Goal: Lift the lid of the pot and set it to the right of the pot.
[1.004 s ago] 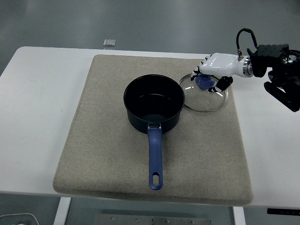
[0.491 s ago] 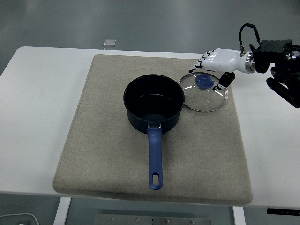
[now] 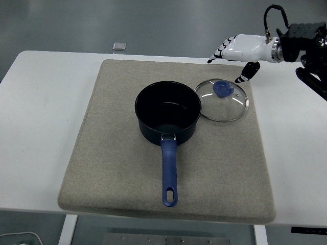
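Observation:
A dark blue pot with a long blue handle stands uncovered in the middle of a beige mat. Its glass lid with a blue knob lies flat on the mat just to the pot's right, its rim close to the pot's side. My right hand, white with black fingertips, hovers above and behind the lid, fingers spread and holding nothing. The left arm does not show.
The mat covers most of the white table. A small clear block lies at the table's far edge. Bare table strips run along the left and right of the mat.
My right hand rose from the lid's knob, up and back to the right. The lid stays flat beside the pot.

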